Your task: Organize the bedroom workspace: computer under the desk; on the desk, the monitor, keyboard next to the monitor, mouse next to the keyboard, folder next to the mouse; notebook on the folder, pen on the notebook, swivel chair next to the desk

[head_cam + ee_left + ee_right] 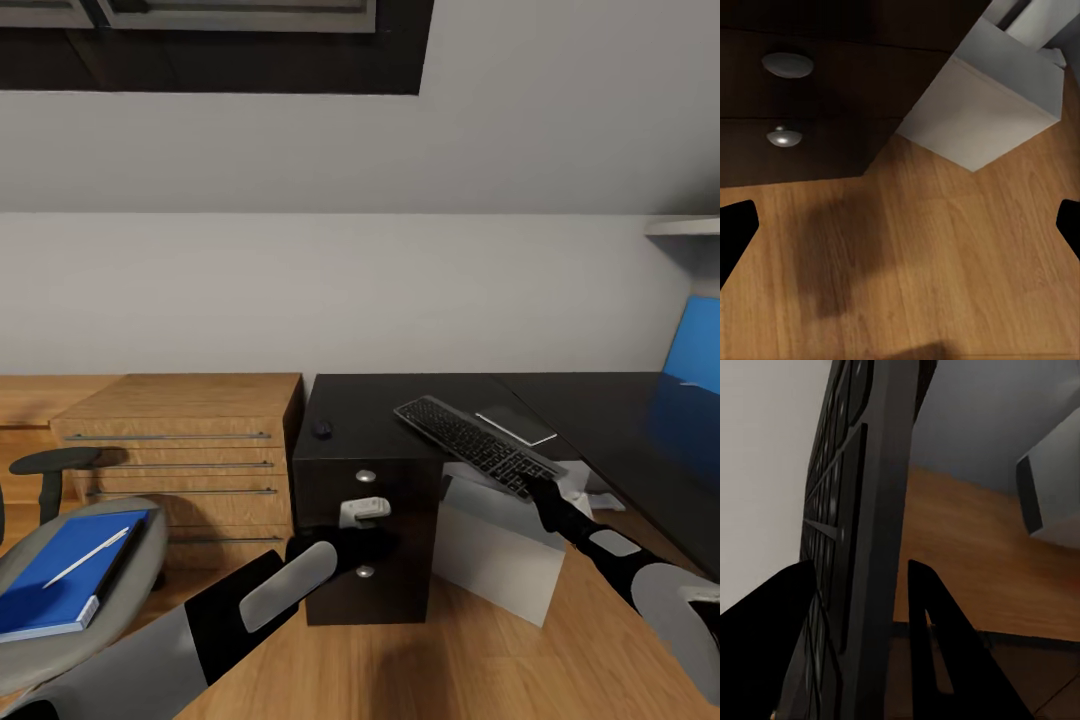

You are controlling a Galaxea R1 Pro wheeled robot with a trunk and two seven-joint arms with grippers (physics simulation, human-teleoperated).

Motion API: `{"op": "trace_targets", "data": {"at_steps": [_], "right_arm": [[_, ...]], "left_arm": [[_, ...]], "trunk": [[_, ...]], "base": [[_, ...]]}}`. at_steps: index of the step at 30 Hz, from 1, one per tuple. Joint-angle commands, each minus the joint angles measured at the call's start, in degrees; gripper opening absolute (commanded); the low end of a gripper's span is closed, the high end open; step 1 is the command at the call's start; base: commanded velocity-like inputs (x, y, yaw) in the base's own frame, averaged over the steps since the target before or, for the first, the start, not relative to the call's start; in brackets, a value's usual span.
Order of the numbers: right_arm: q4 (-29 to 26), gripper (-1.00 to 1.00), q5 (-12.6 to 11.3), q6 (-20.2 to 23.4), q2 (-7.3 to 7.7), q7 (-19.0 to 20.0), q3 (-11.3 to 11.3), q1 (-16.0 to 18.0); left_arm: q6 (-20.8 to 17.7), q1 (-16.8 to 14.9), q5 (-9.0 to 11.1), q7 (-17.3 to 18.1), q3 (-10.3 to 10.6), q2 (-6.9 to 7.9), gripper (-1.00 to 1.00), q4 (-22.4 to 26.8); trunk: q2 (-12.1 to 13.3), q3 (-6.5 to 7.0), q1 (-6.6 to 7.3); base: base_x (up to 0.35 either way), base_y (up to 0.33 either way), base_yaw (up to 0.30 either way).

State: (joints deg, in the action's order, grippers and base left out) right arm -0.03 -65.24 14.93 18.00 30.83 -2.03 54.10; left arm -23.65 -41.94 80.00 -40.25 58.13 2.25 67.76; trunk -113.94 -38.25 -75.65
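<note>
My right gripper (535,488) is shut on one end of the keyboard (470,442), holding it tilted over the front edge of the black desk (380,400). The right wrist view shows the keyboard (862,532) edge-on between the fingers (937,645). On the desk lie the mouse (322,428) and the dark notebook (515,424). The white computer (495,550) stands on the floor under the desk. The blue folder (55,580) with the pen (85,557) on it lies on the swivel chair (135,590) at left. My left gripper (370,545) hangs open before the drawers. The monitor is out of view.
A light wooden drawer chest (190,450) stands against the desk's left side. The desk's drawer unit has round silver knobs (787,64). A blue back panel (695,345) rises at far right. Wood plank floor (930,255) lies below my left gripper, beside the computer (982,112).
</note>
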Motion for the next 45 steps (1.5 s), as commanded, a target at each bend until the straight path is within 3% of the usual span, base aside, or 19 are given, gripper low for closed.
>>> {"op": "trace_targets", "data": {"at_steps": [1,7,15,25,29,33,36,39,41,42,43,44,45], "right_arm": [[-0.03,-1.00,0.09,0.40,-0.35,0.45,-0.46,0.04],[-0.23,-1.00,1.35,-0.06,-1.22,1.38,-0.32,0.04],[-0.45,-1.00,1.97,-7.50,-3.59,1.45,-0.12,0.04],[-5.15,-1.00,2.05,-10.39,-7.03,1.22,-0.45,0.04],[-5.78,-1.00,1.98,-10.55,-7.44,1.06,-0.32,0.04],[-7.93,-1.00,1.90,-10.61,-8.10,0.89,-0.33,0.04],[-12.69,-1.00,1.94,-10.64,-10.83,-1.05,-0.58,0.04],[-14.23,-1.00,1.95,-11.49,-12.86,-3.71,-0.66,0.04],[-14.49,-1.00,1.96,-13.66,-14.50,-4.76,-0.72,0.00],[-14.50,-1.00,1.96,-14.41,-14.90,-4.91,-0.73,-0.01],[-14.53,-1.00,1.96,-15.95,-15.57,-5.13,-0.75,-0.04],[-14.52,-1.00,1.96,-16.70,-15.85,-5.21,-0.74,-0.09],[-14.45,-1.00,1.93,-18.05,-16.32,-5.35,-0.70,-0.34]], "left_arm": [[0.01,-0.08,0.29,-0.38,0.22,0.04,1.00,0.09],[0.01,-0.08,0.32,-0.43,0.37,0.04,1.00,-0.04],[-0.05,-0.08,0.35,-0.44,0.40,0.04,1.00,-0.08],[-0.03,-0.06,0.10,-0.44,0.08,0.12,1.00,-3.22],[-0.01,-0.07,-2.32,-0.48,0.15,0.12,1.00,-4.71],[0.00,-0.07,-6.21,-0.45,0.30,0.12,1.00,-8.48],[1.07,-0.06,-7.84,-0.38,0.71,0.13,1.00,-13.19],[7.61,0.26,-8.14,-0.29,3.98,0.16,1.00,-16.71],[16.73,1.45,-8.17,-0.33,9.35,0.93,1.00,-17.90],[19.15,1.71,-8.14,-0.33,10.98,1.30,1.00,-18.06],[23.48,2.08,-8.03,-0.34,14.34,2.05,1.00,-18.30],[25.27,2.21,-7.92,-0.34,15.98,2.44,1.00,-18.38],[27.99,2.40,-7.50,-0.37,18.91,3.22,1.00,-18.50]], "trunk": [[-0.03,-0.07,0.01],[-0.03,-0.07,0.01],[-0.03,-0.07,0.01],[-0.03,-0.07,0.01],[-0.03,-0.07,0.01],[-0.03,-0.07,0.01],[-0.03,-0.07,0.01],[-0.03,-0.07,0.01],[-0.03,-0.07,0.01],[-0.03,-0.07,0.01],[-0.03,-0.07,0.01],[-0.03,-0.07,0.01],[-0.03,-0.07,0.01]], "base": [[0.000,0.000,0.000],[0.000,0.000,0.000],[0.000,0.000,0.000],[0.000,0.000,0.000],[0.000,0.000,0.000],[0.000,0.000,0.000],[0.000,0.000,0.000],[0.000,0.000,0.000],[0.000,0.000,0.000],[0.000,0.000,0.000],[0.000,0.000,0.000],[0.000,0.000,0.000],[0.000,0.000,0.000]]}}
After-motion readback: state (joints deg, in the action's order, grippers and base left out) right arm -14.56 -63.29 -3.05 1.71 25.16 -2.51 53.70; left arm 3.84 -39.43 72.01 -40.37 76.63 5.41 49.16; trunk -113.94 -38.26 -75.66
